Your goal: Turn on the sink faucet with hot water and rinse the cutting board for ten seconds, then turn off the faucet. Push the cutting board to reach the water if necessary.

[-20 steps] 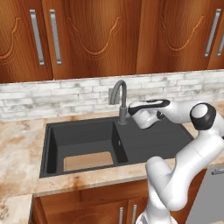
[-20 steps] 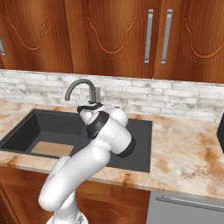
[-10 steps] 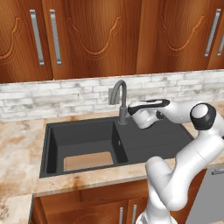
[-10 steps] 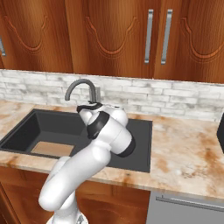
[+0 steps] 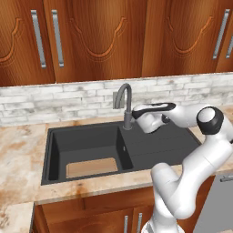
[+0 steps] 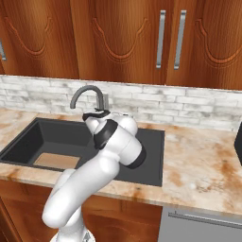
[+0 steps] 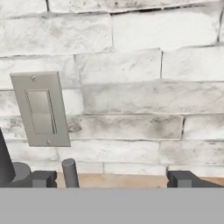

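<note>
The open gripper [image 7: 111, 178] sits beside the faucet [image 5: 125, 102] base, lever [image 7: 69, 172] between its fingers; no water runs. Next: push the lever to hot.

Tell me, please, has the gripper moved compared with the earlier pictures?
Yes, slightly. In the left base view the gripper has crept left, closer to the base of the sink faucet, which has stayed in place.
</note>
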